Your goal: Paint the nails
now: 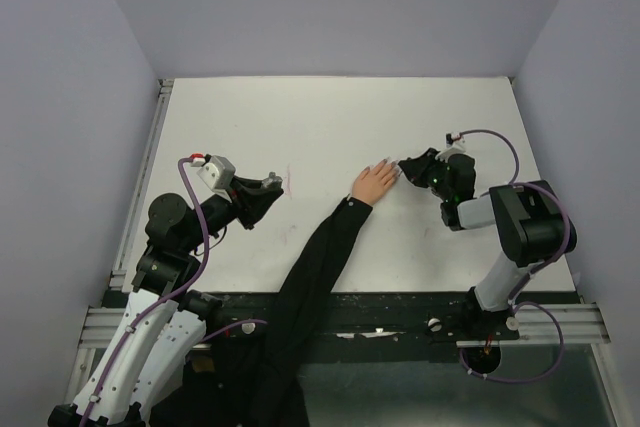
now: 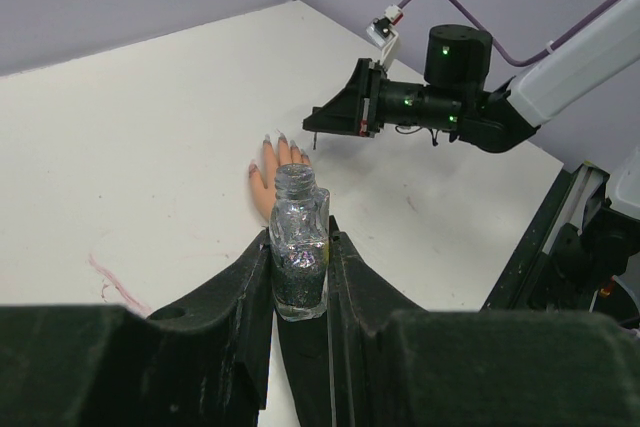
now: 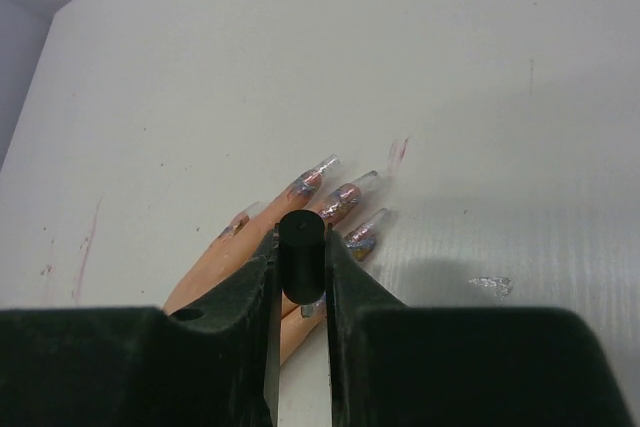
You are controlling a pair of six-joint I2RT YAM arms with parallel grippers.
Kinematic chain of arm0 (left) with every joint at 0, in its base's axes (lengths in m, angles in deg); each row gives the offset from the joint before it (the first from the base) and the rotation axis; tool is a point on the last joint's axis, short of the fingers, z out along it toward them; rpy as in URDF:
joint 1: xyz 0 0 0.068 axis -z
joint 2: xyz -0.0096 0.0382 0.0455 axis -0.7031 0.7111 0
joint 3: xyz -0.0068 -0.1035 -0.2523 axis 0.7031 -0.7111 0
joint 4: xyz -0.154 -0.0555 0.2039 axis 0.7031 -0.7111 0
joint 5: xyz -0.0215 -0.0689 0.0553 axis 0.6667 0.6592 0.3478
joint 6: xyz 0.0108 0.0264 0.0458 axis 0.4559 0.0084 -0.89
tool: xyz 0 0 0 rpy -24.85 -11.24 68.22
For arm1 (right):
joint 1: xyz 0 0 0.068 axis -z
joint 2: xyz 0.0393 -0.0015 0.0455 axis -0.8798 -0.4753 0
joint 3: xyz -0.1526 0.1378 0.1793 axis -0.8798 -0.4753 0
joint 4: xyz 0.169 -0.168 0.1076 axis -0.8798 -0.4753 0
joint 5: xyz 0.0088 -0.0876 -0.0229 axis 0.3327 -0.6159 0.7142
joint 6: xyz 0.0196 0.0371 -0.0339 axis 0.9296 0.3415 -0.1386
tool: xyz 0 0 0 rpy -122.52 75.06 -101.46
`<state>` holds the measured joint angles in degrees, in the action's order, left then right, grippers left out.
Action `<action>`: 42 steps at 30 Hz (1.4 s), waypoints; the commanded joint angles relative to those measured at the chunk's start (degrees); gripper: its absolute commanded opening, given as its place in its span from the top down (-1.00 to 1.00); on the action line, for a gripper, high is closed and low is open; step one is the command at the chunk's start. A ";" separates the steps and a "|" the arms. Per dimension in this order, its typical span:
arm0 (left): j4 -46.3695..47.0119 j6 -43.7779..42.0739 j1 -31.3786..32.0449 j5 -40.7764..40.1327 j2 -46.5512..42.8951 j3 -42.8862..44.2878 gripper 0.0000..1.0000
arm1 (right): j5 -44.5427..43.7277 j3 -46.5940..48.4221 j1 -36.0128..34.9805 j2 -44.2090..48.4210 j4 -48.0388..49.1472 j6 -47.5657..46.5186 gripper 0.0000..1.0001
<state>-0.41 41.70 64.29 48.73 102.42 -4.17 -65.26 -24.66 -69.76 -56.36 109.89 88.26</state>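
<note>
Holding my left pincer [image 2: 300, 265] clamped on an open glass bottle [image 2: 297, 209], I see my right pincer [image 3: 301, 252] gripping a black cap [image 3: 301, 232] right by the nails [image 3: 338, 199]. The fake hand [image 1: 375, 182] lies mid-surface [image 1: 300, 117], pointing at the right pincer, black sleeve [image 1: 315, 267] trailing to the near edge.

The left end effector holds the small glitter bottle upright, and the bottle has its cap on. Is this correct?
Not quite. The left end effector does hold the bottle upright, but its neck is open, without cap; the left wrist view shows this.
</note>
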 commanded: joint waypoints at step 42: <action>1.84 -0.10 0.25 0.37 -0.25 1.85 1.00 | -4.01 7.39 -1.88 -5.02 -8.54 0.62 0.99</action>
<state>-0.35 41.70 64.29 48.73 102.44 -4.17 -67.45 -17.67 -71.25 -59.81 99.97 88.32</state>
